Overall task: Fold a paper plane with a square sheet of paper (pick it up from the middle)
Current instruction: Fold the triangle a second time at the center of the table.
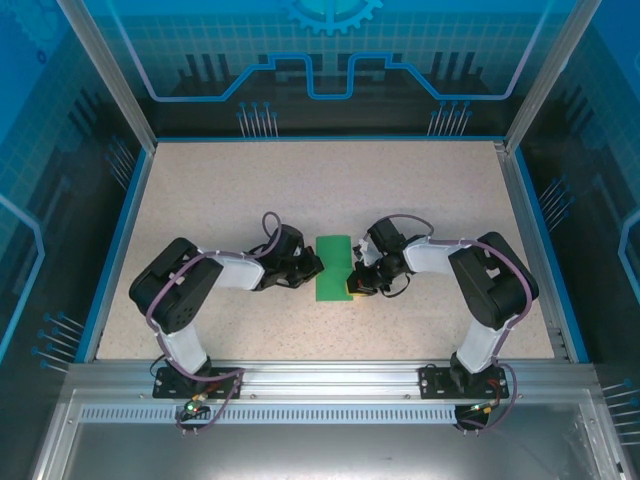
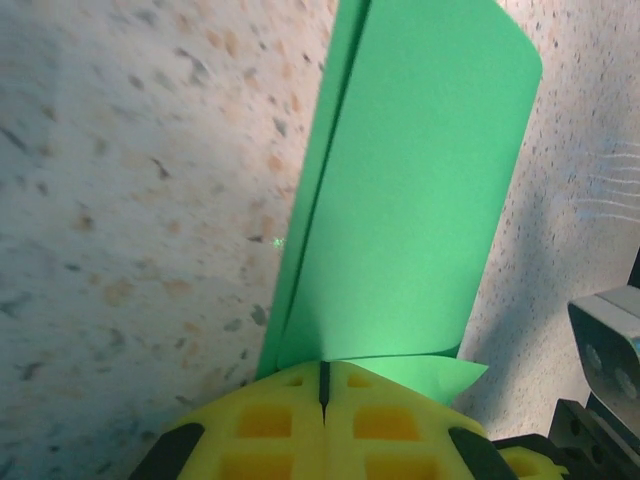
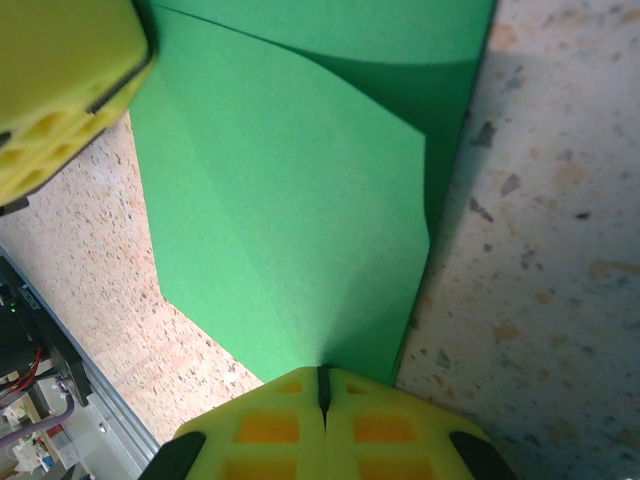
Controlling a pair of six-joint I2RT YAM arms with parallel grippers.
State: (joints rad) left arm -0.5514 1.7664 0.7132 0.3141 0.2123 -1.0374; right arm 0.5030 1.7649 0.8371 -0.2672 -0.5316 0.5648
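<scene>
Left hand (image 2: 323, 385), right hand (image 3: 322, 385) — green sheet (image 1: 333, 266) between

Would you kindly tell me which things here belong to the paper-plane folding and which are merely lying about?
Job: thin bright green paper sheet; left gripper, right gripper, both shut on it.
Merely there: speckled beige tabletop; silver metal front rail.

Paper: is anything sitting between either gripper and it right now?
Nothing visible stands in the way. The left gripper and the right gripper are both shut on the paper, one on each side of it. Around it there is just table.
</scene>
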